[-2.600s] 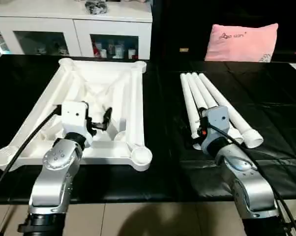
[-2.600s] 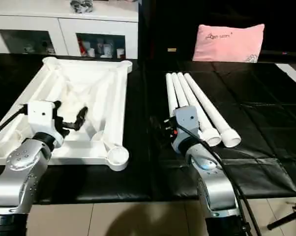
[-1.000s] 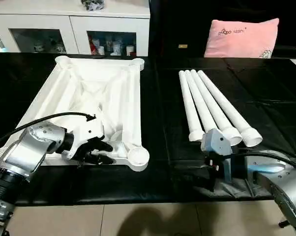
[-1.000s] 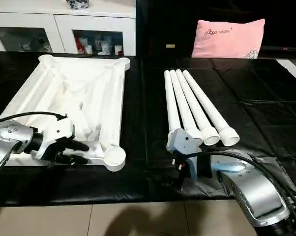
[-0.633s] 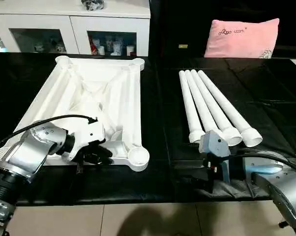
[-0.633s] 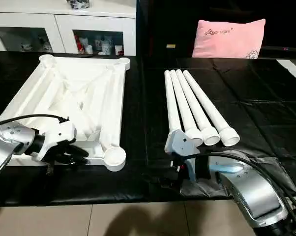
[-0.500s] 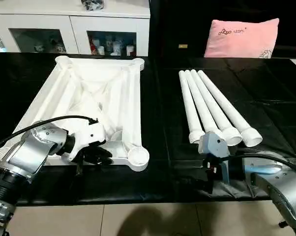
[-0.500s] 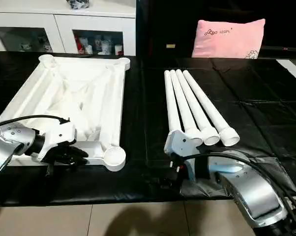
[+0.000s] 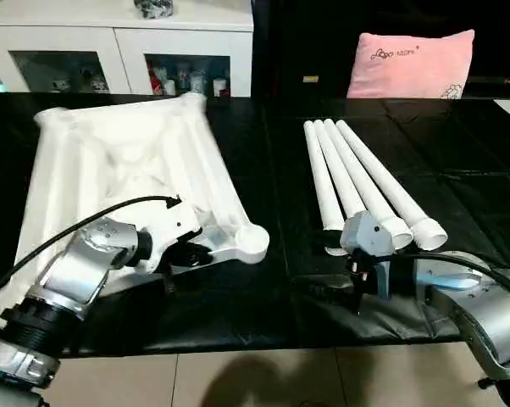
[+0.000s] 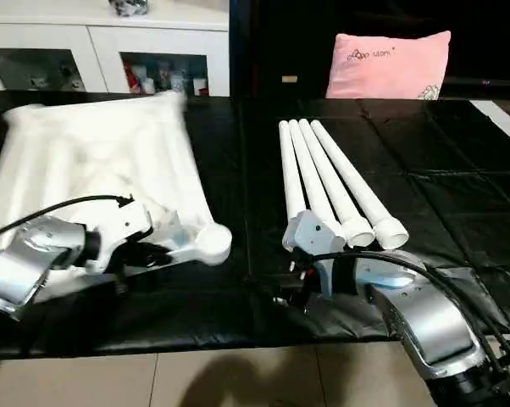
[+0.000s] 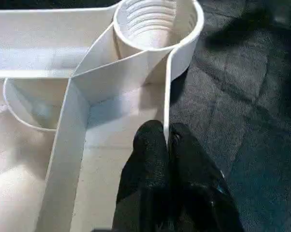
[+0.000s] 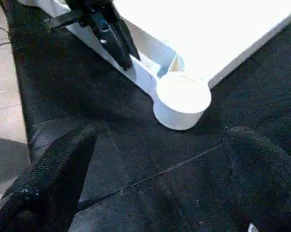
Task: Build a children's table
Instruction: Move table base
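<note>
The white table top (image 9: 119,161) lies underside up on the left of the black surface, skewed, with its near right corner socket (image 9: 251,242) pointing toward the legs. My left gripper (image 11: 166,133) is shut on the thin rim wall just left of that socket (image 11: 155,21). Four white tube legs (image 9: 365,182) lie side by side on the right. My right gripper (image 12: 155,188) hovers low over the mat in front of the legs' near ends, open and holding nothing, its fingers (image 12: 53,179) wide apart and facing the socket (image 12: 181,99).
A pink pillow (image 9: 412,64) rests at the back right, and a white cabinet with glass doors (image 9: 119,47) stands behind the table top. The black mat (image 9: 458,144) ends in a front edge above a tiled floor (image 9: 238,373). A black cable (image 9: 85,225) loops over my left forearm.
The table top has swung round: its near right corner moved right, toward the legs, and its far end moved left. My left gripper went with it, clamped on the rim. The right gripper moved too, and sank a little.
</note>
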Motion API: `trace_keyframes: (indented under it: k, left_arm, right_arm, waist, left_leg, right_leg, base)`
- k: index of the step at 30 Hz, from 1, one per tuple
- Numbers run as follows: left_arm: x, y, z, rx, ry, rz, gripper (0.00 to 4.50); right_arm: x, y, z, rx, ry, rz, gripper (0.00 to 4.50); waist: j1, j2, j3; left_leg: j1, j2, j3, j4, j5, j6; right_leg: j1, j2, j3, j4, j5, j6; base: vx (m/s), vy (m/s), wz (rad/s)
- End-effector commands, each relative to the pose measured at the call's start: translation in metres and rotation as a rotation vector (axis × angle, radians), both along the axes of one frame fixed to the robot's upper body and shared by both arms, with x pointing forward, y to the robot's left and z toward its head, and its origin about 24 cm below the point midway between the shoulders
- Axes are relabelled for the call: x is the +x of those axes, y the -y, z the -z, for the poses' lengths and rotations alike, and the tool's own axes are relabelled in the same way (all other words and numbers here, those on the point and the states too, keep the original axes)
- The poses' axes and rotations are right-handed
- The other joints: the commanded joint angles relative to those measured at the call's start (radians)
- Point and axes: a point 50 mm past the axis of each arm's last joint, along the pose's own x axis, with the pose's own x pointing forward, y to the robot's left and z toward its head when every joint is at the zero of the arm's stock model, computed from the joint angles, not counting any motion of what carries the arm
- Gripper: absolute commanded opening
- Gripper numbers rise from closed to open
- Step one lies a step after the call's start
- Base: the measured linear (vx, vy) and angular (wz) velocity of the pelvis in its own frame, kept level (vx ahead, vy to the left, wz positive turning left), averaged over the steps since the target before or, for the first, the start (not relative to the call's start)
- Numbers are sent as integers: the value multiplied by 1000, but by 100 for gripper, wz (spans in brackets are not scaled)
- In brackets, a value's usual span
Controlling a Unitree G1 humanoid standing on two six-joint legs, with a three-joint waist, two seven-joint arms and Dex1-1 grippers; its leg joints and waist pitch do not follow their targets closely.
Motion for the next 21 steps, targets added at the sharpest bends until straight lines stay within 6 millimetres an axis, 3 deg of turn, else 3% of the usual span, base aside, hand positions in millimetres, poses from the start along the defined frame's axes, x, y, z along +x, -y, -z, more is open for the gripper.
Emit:
trace_keyframes:
  k: [1, 6, 10, 11, 18, 21]
  left_arm:
    - [-1, -2, 5, 20, -8, -34, 6]
    - [-1, 3, 9, 30, -1, -62, 6]
    - [-2, 11, -1, -50, 38, -3, 6]
    - [-2, 11, -1, -50, 38, -3, 29]
    - [4, 1, -14, -62, 93, -23, 82]
    - [5, -8, -28, -100, 116, -18, 99]
  right_arm:
    - [7, 3, -7, 0, 44, 31, 450]
    - [15, 7, -10, -1, 81, 96, 450]
    - [20, 6, -13, 68, 48, 153, 450]
    - [20, 6, -13, 68, 48, 153, 450]
    - [39, -2, -19, 199, 10, 288, 450]
    - [61, -10, -19, 220, -5, 428, 450]
  waist:
    - [3, 8, -50]
    - [9, 10, -48]
    - [7, 12, -48]
    - [7, 12, -50]
    - [6, 14, -51]
    - [2, 12, -51]
  left_leg:
    - [-21, 15, 13, -79, -24, 27]
    - [-16, 16, 16, -81, -58, 23]
    - [-19, 15, 15, -83, -63, 20]
    - [-19, 15, 14, -82, -54, 19]
    - [-14, 14, 18, -82, -19, 13]
    - [-16, 10, 18, -85, -25, -3]
  right_leg:
    - [66, -52, 34, -67, -43, -244]
    - [64, -52, 35, -71, -76, -244]
    - [66, -52, 35, -71, -82, -240]
    - [66, -52, 35, -70, -69, -242]
    - [64, -50, 33, -65, -16, -253]
    - [63, -51, 32, -64, -39, -251]
  base:
    - [0, 0, 0]
    - [0, 0, 0]
    - [0, 0, 0]
    - [0, 0, 0]
    - [0, 0, 0]
    - [0, 0, 0]
